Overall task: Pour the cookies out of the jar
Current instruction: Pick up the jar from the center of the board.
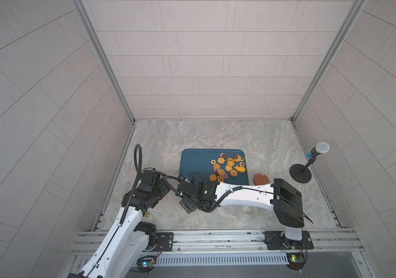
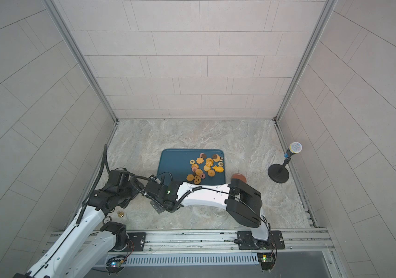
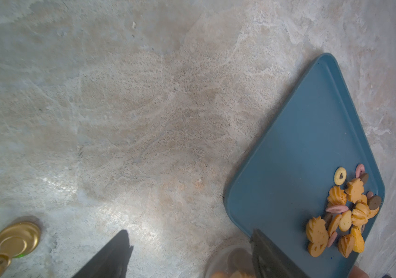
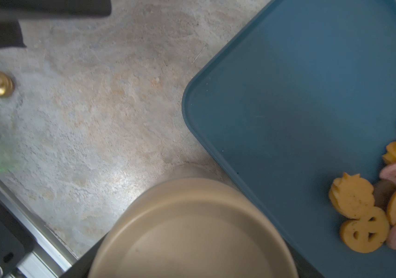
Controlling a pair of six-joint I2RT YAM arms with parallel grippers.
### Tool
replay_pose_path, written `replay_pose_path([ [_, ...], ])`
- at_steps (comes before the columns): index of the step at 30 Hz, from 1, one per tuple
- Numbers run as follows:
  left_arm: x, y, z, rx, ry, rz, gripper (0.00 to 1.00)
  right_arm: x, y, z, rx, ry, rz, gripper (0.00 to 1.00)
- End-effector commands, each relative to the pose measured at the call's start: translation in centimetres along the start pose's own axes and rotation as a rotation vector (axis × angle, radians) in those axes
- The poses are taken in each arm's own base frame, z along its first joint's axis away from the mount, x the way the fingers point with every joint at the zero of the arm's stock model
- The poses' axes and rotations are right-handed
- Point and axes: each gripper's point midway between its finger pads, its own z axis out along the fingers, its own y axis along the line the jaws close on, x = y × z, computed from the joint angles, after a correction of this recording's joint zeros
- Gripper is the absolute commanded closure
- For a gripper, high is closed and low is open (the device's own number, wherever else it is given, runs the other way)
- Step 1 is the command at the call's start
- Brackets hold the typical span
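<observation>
Several cookies [image 1: 228,166], mostly golden-orange with some pink and dark brown, lie scattered on the right half of a blue tray [image 1: 197,163]. In the left wrist view a clear-walled jar [image 3: 225,260] shows beside the tray's near corner, with orange and brown shapes showing inside it. Its round tan end [image 4: 192,228], blurred, fills the gap between the fingers of my right gripper [image 1: 187,204], which hug it on both sides. My left gripper [image 3: 191,230] stands open over bare table just left of the jar, holding nothing.
A reddish-brown disc [image 1: 261,179] lies right of the tray. A faint clear glass vessel [image 1: 248,210] stands under my right forearm. A microphone on a round stand [image 1: 300,173] is by the right wall. A gold weight [image 1: 146,215] sits near my left arm.
</observation>
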Motion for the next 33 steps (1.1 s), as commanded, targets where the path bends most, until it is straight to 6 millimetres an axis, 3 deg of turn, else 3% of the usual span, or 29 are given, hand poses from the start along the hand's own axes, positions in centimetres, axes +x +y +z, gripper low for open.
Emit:
replay_pose_path([
  [1, 0.0, 0.4, 0.2, -0.009, -0.005, -0.013, 0.17, 0.8, -0.6, 0.5, 0.012, 0.015, 0.022, 0.26],
  [3, 0.0, 0.4, 0.3, -0.008, -0.005, -0.013, 0.17, 0.7, -1.0, 0.1, 0.01, 0.008, 0.037, 0.48],
  [5, 0.0, 0.2, 0.3, -0.002, -0.002, -0.011, 0.17, 0.5, -1.4, -0.7, 0.01, -0.009, 0.056, 0.82],
  [6, 0.0, 0.1, 0.4, 0.004, 0.0, -0.009, 0.17, 0.2, -1.6, -1.2, 0.01, -0.019, 0.066, 0.95],
  [7, 0.0, -0.1, 0.4, 0.014, 0.002, -0.007, 0.17, -0.1, -1.8, -1.9, 0.007, -0.034, 0.077, 1.0],
  [13, -0.3, -2.2, 0.1, 0.087, 0.017, 0.002, 0.19, -2.3, -4.1, -7.8, 0.04, -0.115, 0.126, 1.0],
  [20, -2.2, -6.5, -1.1, 0.179, 0.002, 0.119, 0.22, -2.3, -9.2, -13.8, 0.045, -0.192, 0.28, 1.0],
  [25, -3.3, -10.2, -1.7, 0.224, 0.009, 0.262, 0.24, -1.6, -12.9, -16.9, 0.044, -0.206, 0.377, 1.0],
  [29, -2.2, -13.8, -2.2, 0.268, 0.003, 0.443, 0.25, -1.6, -15.1, -18.6, 0.004, -0.215, 0.454, 1.0],
  [33, -1.1, -15.8, -3.1, 0.351, -0.018, 0.526, 0.25, -2.0, -17.5, -19.3, -0.028, -0.21, 0.533, 1.0],
])
